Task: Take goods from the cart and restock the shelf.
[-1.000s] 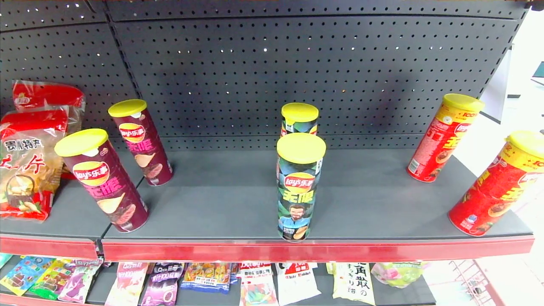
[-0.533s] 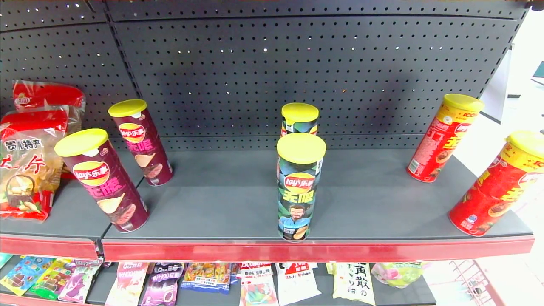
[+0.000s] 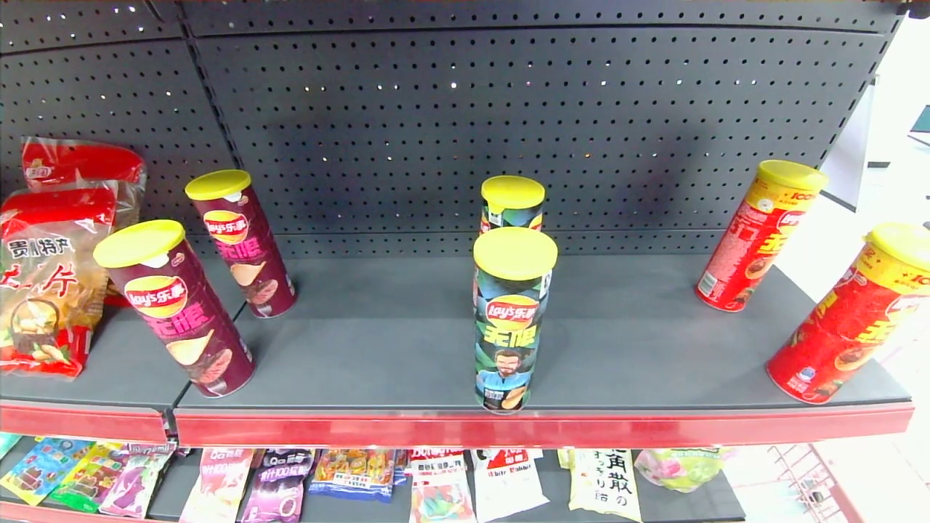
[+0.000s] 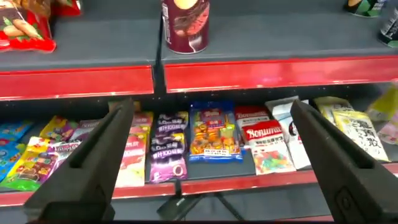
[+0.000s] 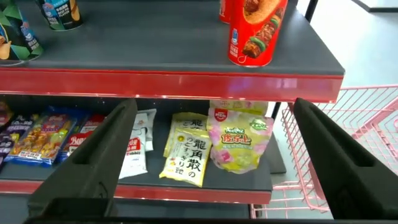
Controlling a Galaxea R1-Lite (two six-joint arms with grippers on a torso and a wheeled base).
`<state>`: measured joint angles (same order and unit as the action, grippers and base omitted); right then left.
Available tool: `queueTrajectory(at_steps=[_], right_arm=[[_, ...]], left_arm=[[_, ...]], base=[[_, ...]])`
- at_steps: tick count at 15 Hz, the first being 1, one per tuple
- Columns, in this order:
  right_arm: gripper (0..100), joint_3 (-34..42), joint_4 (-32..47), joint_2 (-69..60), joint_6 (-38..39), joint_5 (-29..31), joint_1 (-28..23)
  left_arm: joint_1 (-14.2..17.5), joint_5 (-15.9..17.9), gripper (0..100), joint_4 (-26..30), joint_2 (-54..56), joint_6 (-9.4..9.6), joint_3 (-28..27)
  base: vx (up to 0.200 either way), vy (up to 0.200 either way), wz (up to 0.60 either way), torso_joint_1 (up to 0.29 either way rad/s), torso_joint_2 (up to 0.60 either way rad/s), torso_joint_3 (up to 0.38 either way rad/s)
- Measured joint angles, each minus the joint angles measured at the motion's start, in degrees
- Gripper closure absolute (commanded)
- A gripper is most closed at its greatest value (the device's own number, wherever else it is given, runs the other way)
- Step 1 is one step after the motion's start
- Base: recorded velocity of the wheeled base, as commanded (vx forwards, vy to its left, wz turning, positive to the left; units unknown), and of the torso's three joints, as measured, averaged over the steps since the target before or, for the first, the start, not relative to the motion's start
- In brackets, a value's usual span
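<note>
Facing the shelf with the left hand spread wide apart and empty, low before the bagged snacks of the tier below. Same for the right hand: apart, holding nothing, near the pink wire cart at the shelf's right end. Cannot tell the cart's contents.

Standing on the shelf: two purple cans at left, two green cans mid-shelf one behind the other, two red cans at right.

Judging by these, expect light, stiff cardboard tubes with a glossy, probably slippery wrap and a snap-on yellow lid. Best to grip across the middle of the body, never by the lid, liable to pop off. Squeeze gently to avoid denting thin walls or crushing chips inside. Set down flat on the base; tall and narrow, so easy to tip.
</note>
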<state>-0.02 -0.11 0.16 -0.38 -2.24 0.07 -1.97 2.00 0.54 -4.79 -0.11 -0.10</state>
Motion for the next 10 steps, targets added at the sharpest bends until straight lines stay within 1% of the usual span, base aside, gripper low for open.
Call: queueTrajectory(at_steps=[1,2,3,4,5,6,7,10], right_arm=[[0,0.02,0.00,0.00,0.02,-0.10,0.00],[0,0.02,0.00,0.00,-0.09,-0.11,0.00],[0,0.02,0.00,0.00,-0.06,-0.11,0.00],[0,0.02,0.01,0.00,0.00,-0.11,0.00],[0,0.02,0.01,-0.02,-0.02,-0.11,0.00],[0,0.02,0.01,-0.02,-0.02,-0.11,0.00],[0,0.02,0.01,-0.02,-0.05,-0.11,0.00],[0,0.02,0.01,-0.06,-0.05,-0.11,0.00]], left_arm=[[1.12,-0.30,0,0.00,-0.27,-0.02,0.00],[3.24,-0.63,0,-0.02,-0.33,-0.07,0.00],[4.61,-0.67,0,-0.05,-0.30,-0.16,0.00],[5.00,0.18,0,-0.05,-0.20,-0.18,0.05],[4.17,0.82,0,-0.05,0.11,-0.10,0.05],[2.28,1.19,0,-0.02,0.52,0.09,0.05],[1.16,1.37,0,-0.02,0.96,0.21,0.05],[1.23,1.48,0,-0.02,3.15,0.32,0.02]], base=[[0.000,0.000,0.00,0.000,0.00,0.000],[0.000,0.000,0.00,0.000,0.00,0.000],[0.000,0.000,0.00,0.000,0.00,0.000],[0.000,0.000,0.00,0.000,0.00,0.000],[0.000,0.000,0.00,0.000,0.00,0.000],[0.000,0.000,0.00,0.000,0.00,0.000],[0.000,0.000,0.00,0.000,0.00,0.000],[0.000,0.000,0.00,0.000,0.00,0.000]])
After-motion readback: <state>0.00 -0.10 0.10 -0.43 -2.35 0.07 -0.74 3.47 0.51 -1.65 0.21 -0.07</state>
